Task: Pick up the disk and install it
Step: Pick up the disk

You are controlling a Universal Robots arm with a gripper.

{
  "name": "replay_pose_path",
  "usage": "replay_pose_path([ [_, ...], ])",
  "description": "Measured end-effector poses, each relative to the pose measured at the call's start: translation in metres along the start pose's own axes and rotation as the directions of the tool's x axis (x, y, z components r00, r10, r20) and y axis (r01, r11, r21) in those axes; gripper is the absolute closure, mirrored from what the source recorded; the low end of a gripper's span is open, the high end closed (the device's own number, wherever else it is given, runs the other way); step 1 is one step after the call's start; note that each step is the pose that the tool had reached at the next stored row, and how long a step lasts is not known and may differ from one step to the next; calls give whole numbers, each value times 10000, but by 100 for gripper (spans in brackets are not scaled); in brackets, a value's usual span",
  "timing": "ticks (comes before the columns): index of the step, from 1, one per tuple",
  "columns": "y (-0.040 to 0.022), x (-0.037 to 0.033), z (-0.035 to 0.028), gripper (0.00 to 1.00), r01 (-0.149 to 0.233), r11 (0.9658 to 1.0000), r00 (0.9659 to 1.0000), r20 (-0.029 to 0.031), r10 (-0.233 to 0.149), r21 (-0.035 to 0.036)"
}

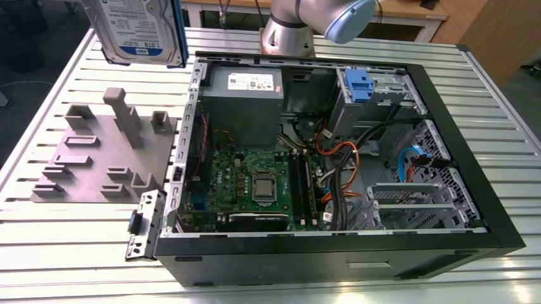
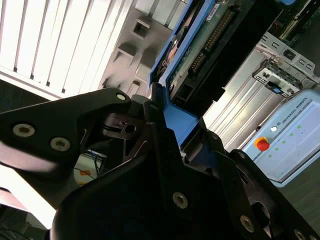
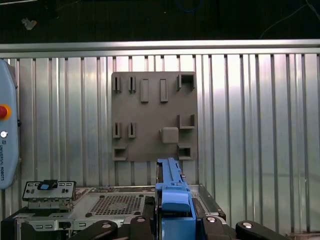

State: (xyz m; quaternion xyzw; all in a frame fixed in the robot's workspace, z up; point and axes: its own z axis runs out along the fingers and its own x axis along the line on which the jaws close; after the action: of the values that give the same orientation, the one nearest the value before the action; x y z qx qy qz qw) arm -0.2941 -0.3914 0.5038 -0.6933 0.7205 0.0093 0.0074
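The disk [image 1: 139,28], silver with a white-and-blue label and blue side rails, hangs upright in the air above the table's far corner on the exterior view's left, beyond the grey fixture plate [image 1: 101,158]. In the first wrist view it stands edge-on as a blue rail [image 3: 172,192], with my gripper [image 3: 175,222] shut on it from both sides. The second wrist view shows the disk's blue rail and green circuit board [image 2: 197,47] reaching out past my gripper [image 2: 172,127]. The open computer case [image 1: 338,256] lies to the exterior view's right of the disk.
Inside the case are a grey power supply [image 1: 245,104], a motherboard [image 1: 258,183], cables and a blue bracket [image 1: 358,85] at the drive bay. The arm's base [image 1: 287,35] stands behind the case. A teach pendant [image 3: 7,125] lies on the slatted table [image 1: 76,259].
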Motion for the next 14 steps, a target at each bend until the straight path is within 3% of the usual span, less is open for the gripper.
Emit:
replay_pose_path([
  [14,-60,-3,-1,63,2,10000,10000,-1,-2,-1],
])
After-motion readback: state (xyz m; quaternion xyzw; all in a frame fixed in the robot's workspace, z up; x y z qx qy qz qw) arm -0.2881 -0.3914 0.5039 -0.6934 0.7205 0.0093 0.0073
